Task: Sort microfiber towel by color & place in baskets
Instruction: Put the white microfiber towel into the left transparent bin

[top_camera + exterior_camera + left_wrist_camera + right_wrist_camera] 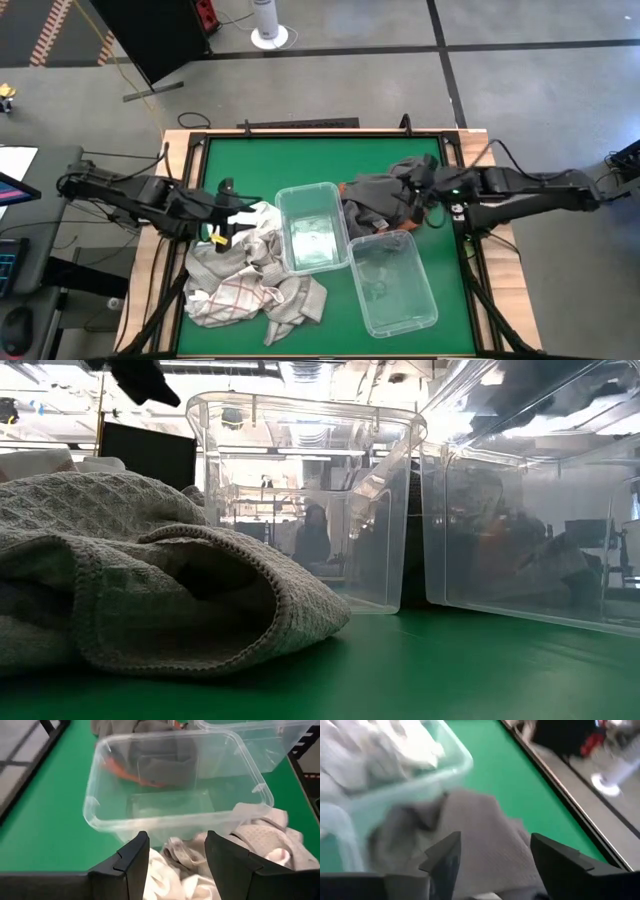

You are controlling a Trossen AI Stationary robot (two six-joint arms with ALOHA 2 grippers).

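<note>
Two clear baskets stand mid-table: one (310, 228) in the centre and one (393, 282) nearer the front right, corner to corner. A heap of light grey and white towels (255, 275) lies on the table left of them. Dark grey towels (385, 200), one with an orange edge, lie behind the right basket. My left gripper (177, 842) hangs open over the far edge of the light heap (260, 832), facing the centre basket (175, 780). My right gripper (495, 845) stands open above the dark towels (480, 835). Nothing is between either gripper's fingers.
The table's dark raised frame (190, 150) runs around the green mat. Bare green mat lies at the far left (250, 165) and along the front edge. In the low view the light heap (150, 580) fills the left, with the baskets (300, 500) behind it.
</note>
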